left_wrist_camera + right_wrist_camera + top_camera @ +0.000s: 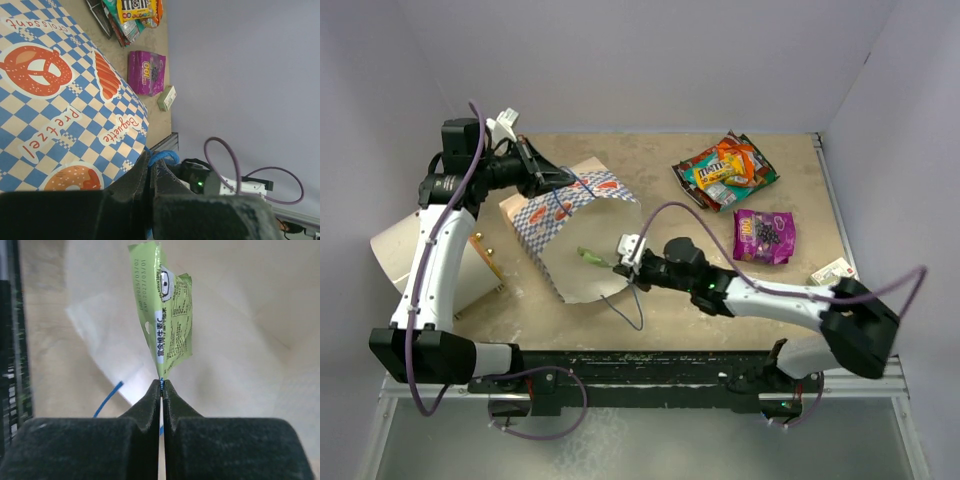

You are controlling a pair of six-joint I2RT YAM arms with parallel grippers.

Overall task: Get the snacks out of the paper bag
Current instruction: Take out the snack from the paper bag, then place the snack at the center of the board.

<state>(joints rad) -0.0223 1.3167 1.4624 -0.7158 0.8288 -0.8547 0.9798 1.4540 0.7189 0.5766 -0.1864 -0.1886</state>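
The paper bag (570, 215) lies on its side at the table's middle left, its cream mouth toward the front. It fills the left of the left wrist view (60, 100). My left gripper (542, 180) is shut on the bag's blue cord handle (162, 157) and holds the upper edge up. My right gripper (620, 262) is at the bag's mouth, shut on the corner of a green snack packet (167, 320), also in the top view (590, 256). Other snacks lie at the back right: an orange-and-teal pile (725, 170) and a purple packet (764, 236).
A white-and-tan round drum (415, 262) stands at the left beside my left arm. A small white-green box (832, 270) lies at the right edge; it also shows in the left wrist view (166, 98). A blue cord (107, 399) trails under the right gripper.
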